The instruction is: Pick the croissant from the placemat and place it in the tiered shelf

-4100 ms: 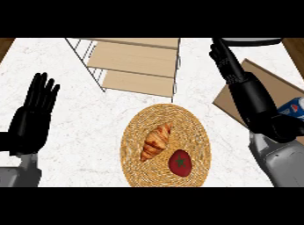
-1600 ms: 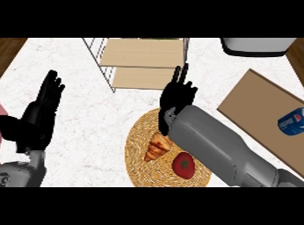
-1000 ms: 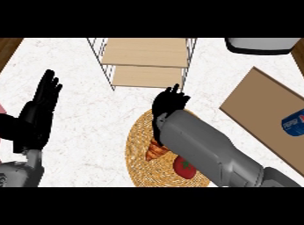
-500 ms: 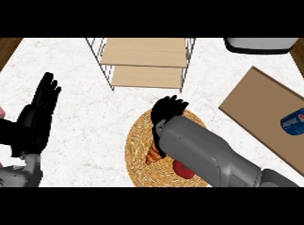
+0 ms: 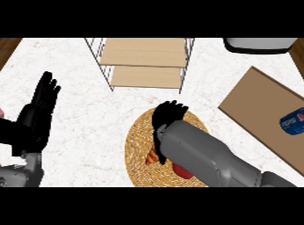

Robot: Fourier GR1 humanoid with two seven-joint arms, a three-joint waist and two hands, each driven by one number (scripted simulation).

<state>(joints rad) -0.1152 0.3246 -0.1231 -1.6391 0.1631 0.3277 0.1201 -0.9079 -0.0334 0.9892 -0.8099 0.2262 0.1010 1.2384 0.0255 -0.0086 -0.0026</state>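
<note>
Right hand point(image 5: 169, 115) fingers extended, contents hidden, over placemat point(image 5: 138, 145) far edge; tiered shelf point(image 5: 145, 61) well beyond.

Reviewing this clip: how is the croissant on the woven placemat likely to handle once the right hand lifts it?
The croissant, mostly hidden under the right hand, is probably light. Its flaky look suggests it would crush if squeezed. Its curved shape on the placemat seems unlikely to roll.
</note>
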